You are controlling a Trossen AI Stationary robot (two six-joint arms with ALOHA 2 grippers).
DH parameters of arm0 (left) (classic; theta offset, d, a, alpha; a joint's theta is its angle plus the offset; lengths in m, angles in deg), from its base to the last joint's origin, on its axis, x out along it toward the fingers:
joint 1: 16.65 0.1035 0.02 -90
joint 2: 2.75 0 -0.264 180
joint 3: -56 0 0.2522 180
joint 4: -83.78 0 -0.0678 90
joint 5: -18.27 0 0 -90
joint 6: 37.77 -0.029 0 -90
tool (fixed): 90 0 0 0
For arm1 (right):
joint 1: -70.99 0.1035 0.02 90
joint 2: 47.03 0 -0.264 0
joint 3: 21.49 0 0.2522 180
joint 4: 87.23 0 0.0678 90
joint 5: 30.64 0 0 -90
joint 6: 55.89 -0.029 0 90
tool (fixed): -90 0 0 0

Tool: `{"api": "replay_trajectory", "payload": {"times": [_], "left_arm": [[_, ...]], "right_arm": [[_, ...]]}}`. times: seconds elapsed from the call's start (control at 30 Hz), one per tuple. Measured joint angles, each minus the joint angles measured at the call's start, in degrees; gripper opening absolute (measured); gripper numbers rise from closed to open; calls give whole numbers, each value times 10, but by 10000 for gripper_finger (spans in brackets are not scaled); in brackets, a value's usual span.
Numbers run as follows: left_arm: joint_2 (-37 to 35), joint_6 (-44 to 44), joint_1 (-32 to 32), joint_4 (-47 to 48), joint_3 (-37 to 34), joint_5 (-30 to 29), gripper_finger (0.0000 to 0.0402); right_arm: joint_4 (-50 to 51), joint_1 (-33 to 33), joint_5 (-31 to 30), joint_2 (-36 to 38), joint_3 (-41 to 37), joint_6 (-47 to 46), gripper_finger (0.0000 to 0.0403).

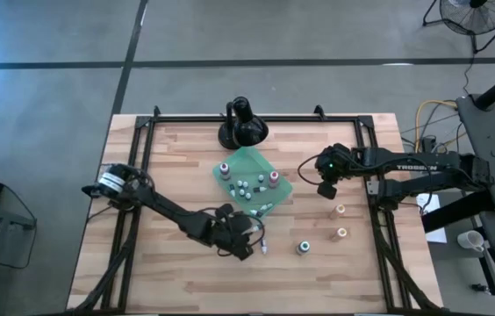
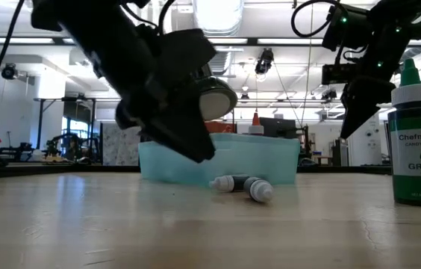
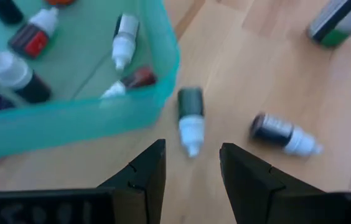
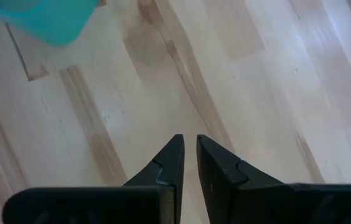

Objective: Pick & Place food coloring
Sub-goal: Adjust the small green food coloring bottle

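Both arms are built from dark, matte black links with rounded joint housings. The right arm point(image 1: 423, 167) carries white "TROSSEN" lettering along its forearm link and a small green indicator light near the wrist. The left arm point(image 1: 164, 209) has a silver-white cylindrical joint cap at its base end. Black cables loop alongside the links. Each gripper has two black, wedge-shaped fingers point(image 3: 144, 177) with angular stepped edges.

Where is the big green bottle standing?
The tall green plastic bottle labelled Chefmaster stands upright at the low view's right edge; from above it sits on the wooden table, right of the teal translucent tray.
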Motion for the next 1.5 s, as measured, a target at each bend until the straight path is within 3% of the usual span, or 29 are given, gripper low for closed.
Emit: {"api": "replay_trajectory", "payload": {"times": [0.17, 0.5, 0.8, 1.2, 1.5], "left_arm": [[28, 1, 0, -45, 2, 6, 124], [81, 28, 4, -35, 41, -18, 124], [83, 118, 9, -23, 48, -27, 124], [83, 165, 7, -24, 55, -9, 124], [92, 190, 8, -39, 55, -51, 124]], "right_arm": [[0, 0, 0, 0, 0, 0, 38], [0, 0, 1, 0, 0, -1, 38], [-3, 0, 1, 0, 0, 0, 38], [-3, 0, 1, 0, 0, 0, 38], [-2, 0, 0, 0, 0, 0, 38]]}}
